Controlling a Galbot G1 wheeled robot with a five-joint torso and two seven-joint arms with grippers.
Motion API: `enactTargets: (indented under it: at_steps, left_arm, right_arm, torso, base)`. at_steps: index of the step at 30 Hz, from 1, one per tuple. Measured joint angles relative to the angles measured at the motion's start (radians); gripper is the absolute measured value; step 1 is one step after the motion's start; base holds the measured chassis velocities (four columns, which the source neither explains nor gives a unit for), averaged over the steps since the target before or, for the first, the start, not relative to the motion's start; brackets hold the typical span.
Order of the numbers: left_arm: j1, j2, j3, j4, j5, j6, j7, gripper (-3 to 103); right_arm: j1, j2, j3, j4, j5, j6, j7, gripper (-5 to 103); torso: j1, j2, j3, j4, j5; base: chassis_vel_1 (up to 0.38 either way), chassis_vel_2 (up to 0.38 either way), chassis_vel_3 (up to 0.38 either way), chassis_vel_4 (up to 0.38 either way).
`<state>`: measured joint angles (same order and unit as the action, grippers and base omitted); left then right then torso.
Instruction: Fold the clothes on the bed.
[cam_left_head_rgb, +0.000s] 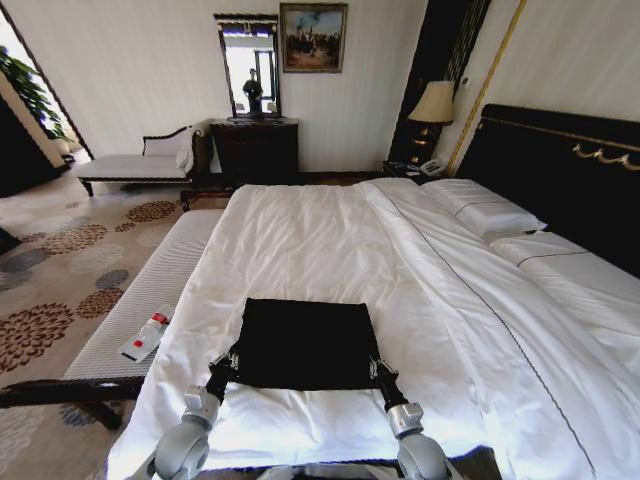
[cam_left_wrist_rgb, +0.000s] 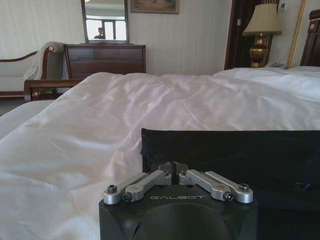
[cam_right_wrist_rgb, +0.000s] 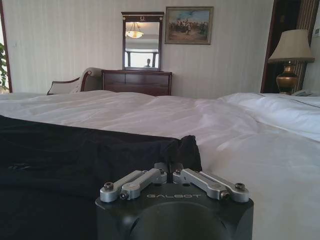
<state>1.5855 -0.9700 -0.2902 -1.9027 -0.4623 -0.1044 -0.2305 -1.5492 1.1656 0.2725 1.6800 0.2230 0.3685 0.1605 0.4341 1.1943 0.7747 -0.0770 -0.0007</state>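
A black T-shirt (cam_left_head_rgb: 303, 343), folded into a flat rectangle, lies on the white duvet of the bed (cam_left_head_rgb: 330, 240), close to its near long edge. The left gripper (cam_left_head_rgb: 226, 362) meets the garment's near left corner, and the right gripper (cam_left_head_rgb: 377, 369) meets its near right corner; both arms reach in from the near long side of the bed. In the left wrist view, the left gripper (cam_left_wrist_rgb: 172, 167) has its fingers drawn together at the black fabric's (cam_left_wrist_rgb: 230, 155) near edge; whether cloth is pinched between them cannot be told. In the right wrist view, the right gripper (cam_right_wrist_rgb: 169, 168) likewise shows its fingers closed together at the shirt's (cam_right_wrist_rgb: 90, 170) corner, with the same uncertainty about a grasp. White pillows (cam_left_head_rgb: 485, 212) rest against the dark headboard (cam_left_head_rgb: 560, 170) at the far right corner. A narrow striped bench (cam_left_head_rgb: 150, 300) runs beside the bed's left edge, carrying a small bottle (cam_left_head_rgb: 146, 335).
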Motion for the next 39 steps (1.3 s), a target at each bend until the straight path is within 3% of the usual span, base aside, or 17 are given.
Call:
enactTargets:
  at_steps: [7,9,10,11,13,15,16,20,21,24,26,29,30,32,35,38,39]
  left_arm:
    - [0.037,0.009,-0.013,-0.008,0.002,0.013,0.015,-1]
    - [0.045,0.015,-0.014,-0.015,-0.003,0.025,0.020,-1]
    - [0.050,0.018,-0.014,-0.019,-0.006,0.032,0.023,4]
    - [0.057,0.020,-0.017,-0.021,-0.006,0.040,0.025,10]
    - [0.060,0.019,-0.027,-0.019,-0.002,0.040,0.025,21]
    - [0.061,0.018,-0.032,-0.019,-0.002,0.040,0.025,21]
    - [0.067,0.018,-0.044,-0.018,-0.002,0.036,0.024,32]
    - [0.075,0.017,-0.069,-0.018,-0.003,0.026,0.022,42]
    - [0.077,0.016,-0.076,-0.018,-0.005,0.025,0.022,42]
    - [0.088,0.012,-0.112,-0.022,-0.020,0.020,0.022,58]
    - [0.089,0.011,-0.118,-0.025,-0.025,0.020,0.022,64]
    - [0.082,0.006,-0.152,-0.040,-0.068,0.023,0.022,75]
    - [0.075,0.006,-0.156,-0.041,-0.080,0.027,0.022,81]
    - [0.016,0.015,-0.162,-0.034,-0.162,0.057,0.024,91]
    - [-0.031,0.024,-0.155,-0.024,-0.226,0.093,0.024,96]
    - [-0.146,0.033,-0.118,0.023,-0.347,0.171,0.021,100]
    - [-0.146,0.033,-0.118,0.023,-0.347,0.171,0.021,100]
  right_arm:
    - [-0.035,0.003,0.007,0.026,-0.022,0.004,-0.002,-2]
    - [-0.037,0.006,0.008,0.021,-0.027,0.008,-0.003,3]
    - [-0.039,0.009,0.008,0.017,-0.032,0.011,-0.003,3]
    - [-0.046,0.017,0.009,0.011,-0.042,0.018,-0.004,13]
    - [-0.052,0.025,0.011,0.010,-0.048,0.026,-0.004,19]
    - [-0.055,0.027,0.012,0.010,-0.050,0.028,-0.004,24]
    - [-0.059,0.031,0.015,0.010,-0.057,0.034,-0.003,29]
    - [-0.062,0.035,0.027,0.013,-0.063,0.040,0.003,40]
    - [-0.062,0.035,0.032,0.016,-0.064,0.040,0.007,45]
    - [-0.080,0.031,0.058,0.045,-0.063,0.045,0.012,61]
    - [-0.087,0.029,0.065,0.051,-0.063,0.048,0.012,61]
    - [-0.126,0.022,0.103,0.093,-0.052,0.056,0.014,79]
    - [-0.132,0.021,0.111,0.099,-0.046,0.056,0.014,79]
    - [-0.153,0.017,0.138,0.121,-0.028,0.056,0.014,89]
    - [-0.158,0.016,0.150,0.130,-0.023,0.055,0.015,97]
    - [-0.169,0.015,0.165,0.153,-0.004,0.033,0.014,100]
    - [-0.169,0.015,0.165,0.153,-0.004,0.033,0.014,100]
  torso:
    - [0.000,0.000,0.000,0.0000,-0.0002]
    - [0.000,0.000,0.000,0.0000,0.0001]
    - [0.000,0.000,0.000,0.0001,0.0002]
    - [0.000,0.000,0.000,0.0000,0.0002]
    - [0.000,0.000,0.000,0.0000,0.0000]
    - [0.000,0.000,0.000,0.0000,0.0001]
    - [0.000,0.000,0.000,-0.0001,0.0000]
    - [0.000,0.000,0.000,0.0000,0.0001]
    - [0.000,0.000,0.000,0.0000,0.0001]
    - [0.000,0.000,0.000,0.0001,0.0000]
    - [0.000,0.000,0.000,0.0001,0.0000]
    - [0.000,0.000,0.000,0.0001,0.0000]
    - [0.000,0.000,0.000,0.0001,0.0001]
    - [0.000,0.000,0.000,0.0000,0.0000]
    - [0.000,0.000,0.000,0.0000,0.0001]
    - [0.000,0.000,0.000,-0.0001,-0.0001]
    - [0.000,0.000,0.000,-0.0001,-0.0001]
  base:
    - [0.000,0.000,0.000,0.000]
    - [0.000,0.000,0.000,0.000]
    - [0.000,0.000,0.000,0.000]
    - [0.000,0.000,0.000,0.000]
    - [0.000,0.000,0.000,0.000]
    - [0.000,0.000,0.000,0.000]
    - [0.000,0.000,0.000,0.000]
    - [0.000,0.000,0.000,0.000]
    - [0.000,0.000,0.000,0.000]
    - [0.000,0.000,0.000,0.000]
    - [0.000,0.000,0.000,0.000]
    - [0.000,0.000,0.000,0.000]
    - [0.000,0.000,0.000,0.000]
    - [0.000,0.000,0.000,0.000]
    - [0.000,0.000,0.000,0.000]
    - [0.000,0.000,0.000,0.000]
    - [0.000,0.000,0.000,0.000]
